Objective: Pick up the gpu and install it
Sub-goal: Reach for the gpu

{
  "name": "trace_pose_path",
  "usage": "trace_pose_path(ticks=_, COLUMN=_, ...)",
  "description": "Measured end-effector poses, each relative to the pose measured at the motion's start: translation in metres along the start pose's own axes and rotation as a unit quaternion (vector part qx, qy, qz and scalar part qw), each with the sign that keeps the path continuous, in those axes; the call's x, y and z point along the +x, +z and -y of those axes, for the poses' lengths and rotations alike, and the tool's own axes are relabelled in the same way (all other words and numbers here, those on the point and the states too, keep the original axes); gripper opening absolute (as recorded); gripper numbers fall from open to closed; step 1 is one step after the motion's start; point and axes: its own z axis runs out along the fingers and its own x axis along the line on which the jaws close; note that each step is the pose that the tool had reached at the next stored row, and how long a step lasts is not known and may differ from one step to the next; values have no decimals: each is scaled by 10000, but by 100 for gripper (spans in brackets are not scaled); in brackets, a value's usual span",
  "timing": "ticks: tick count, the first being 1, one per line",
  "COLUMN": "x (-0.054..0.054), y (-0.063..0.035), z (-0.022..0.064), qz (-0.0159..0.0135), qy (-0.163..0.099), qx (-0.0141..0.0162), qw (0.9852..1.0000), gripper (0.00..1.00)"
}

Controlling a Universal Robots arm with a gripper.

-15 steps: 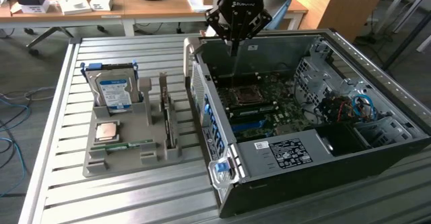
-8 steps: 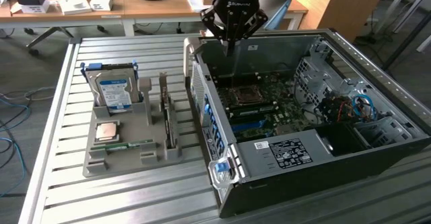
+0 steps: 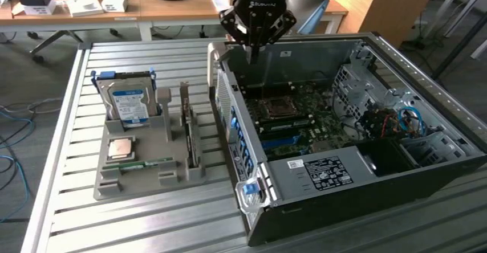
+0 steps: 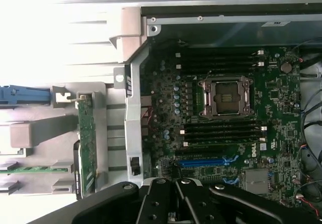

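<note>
You are looking past the gripper (image 4: pixel 174 204), its fingers drawn together, into the open computer case (image 4: pixel 132 108), where the motherboard (image 4: pixel 282 133) shows a bare processor socket (image 4: pixel 225 97) and a blue slot (image 4: pixel 206 161). Just outside the case wall you see the gpu (image 4: pixel 86 143) standing on edge in the grey holder (image 4: pixel 35 133).

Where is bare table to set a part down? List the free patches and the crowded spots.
Free: the slatted table on the exterior view's left of the gray holder, the strip in front of the holder, and the band behind the hard drive. Crowded: the narrow gap between the gpu and the computer case, and the case's inside.
</note>
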Motion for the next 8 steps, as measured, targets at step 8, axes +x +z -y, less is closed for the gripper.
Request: trace_pose_path(ticks=8, x=125, y=-3, z=-1, qz=0, qy=-1, qx=0, qw=10000, gripper=11)
